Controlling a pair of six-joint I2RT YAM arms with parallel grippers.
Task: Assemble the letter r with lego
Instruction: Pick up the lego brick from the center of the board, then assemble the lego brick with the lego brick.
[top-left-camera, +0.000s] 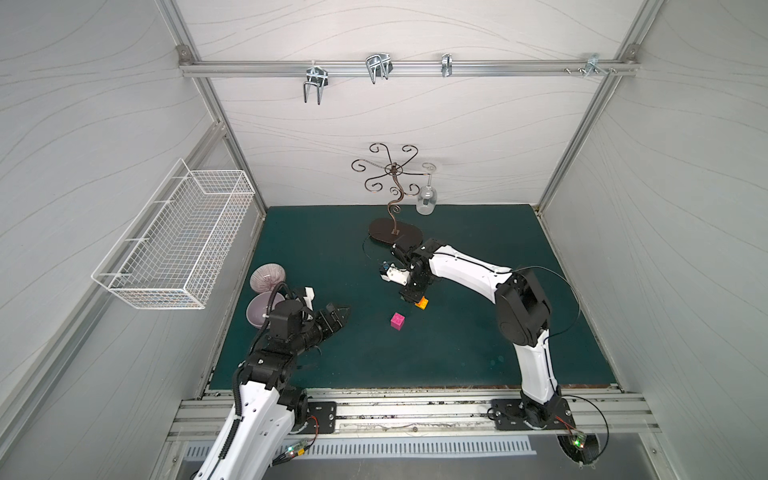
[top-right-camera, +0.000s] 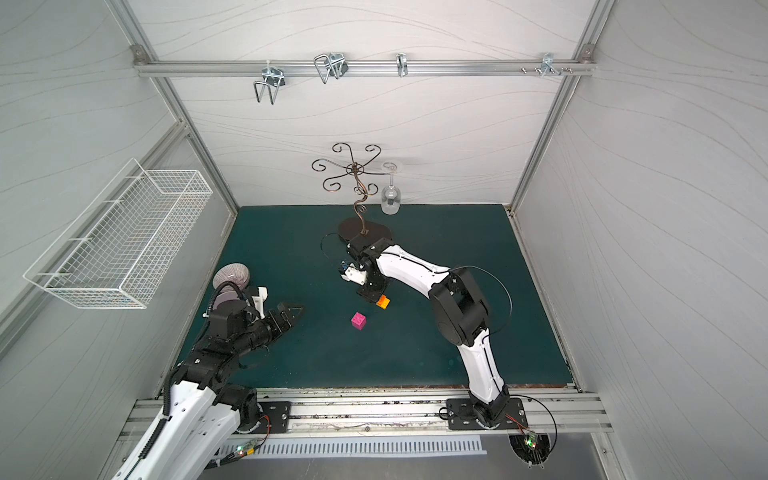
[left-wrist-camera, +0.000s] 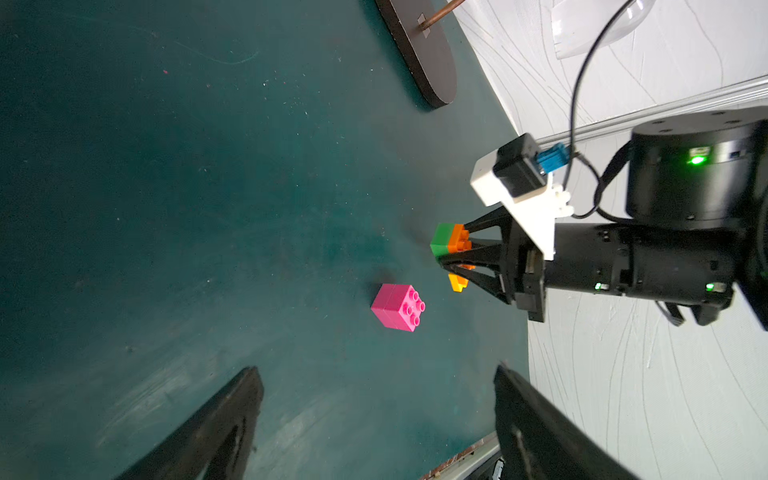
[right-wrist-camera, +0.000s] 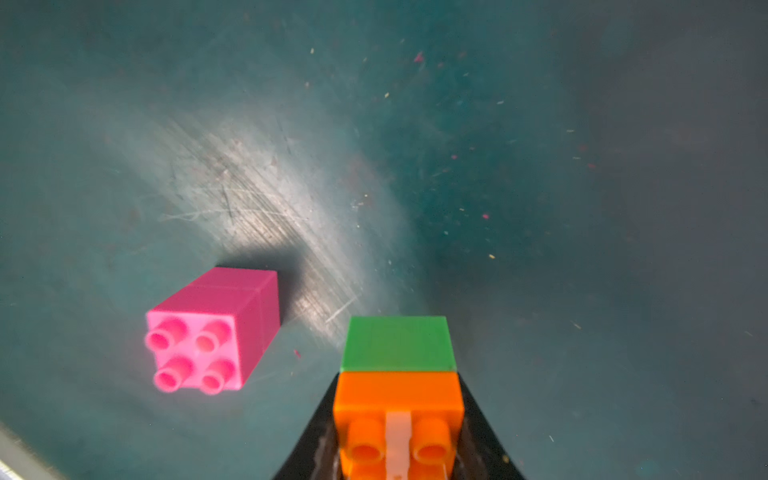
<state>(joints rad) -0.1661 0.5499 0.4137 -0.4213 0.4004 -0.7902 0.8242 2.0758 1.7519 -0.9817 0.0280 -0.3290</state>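
Note:
My right gripper (right-wrist-camera: 398, 379) is shut on a joined lego piece: a green brick (right-wrist-camera: 397, 343) at the tip, an orange brick (right-wrist-camera: 399, 395) between the fingers, and a yellow brick (left-wrist-camera: 457, 283) jutting out sideways. In both top views only its orange and yellow part (top-left-camera: 422, 302) (top-right-camera: 383, 301) shows under the gripper. Two pink bricks stacked together (top-left-camera: 397, 321) (top-right-camera: 358, 321) (left-wrist-camera: 397, 306) (right-wrist-camera: 216, 328) lie on the mat close beside it, apart from it. My left gripper (top-left-camera: 340, 312) (left-wrist-camera: 378, 372) is open and empty, left of the pink stack. The letter r as a whole is out of view.
Two purple bowls (top-left-camera: 268, 276) (top-left-camera: 258, 312) sit at the mat's left edge behind my left arm. A metal stand (top-left-camera: 392, 232) with a hanging wine glass (top-left-camera: 427, 201) is at the back, just behind my right wrist. A wire basket (top-left-camera: 174, 241) hangs on the left wall.

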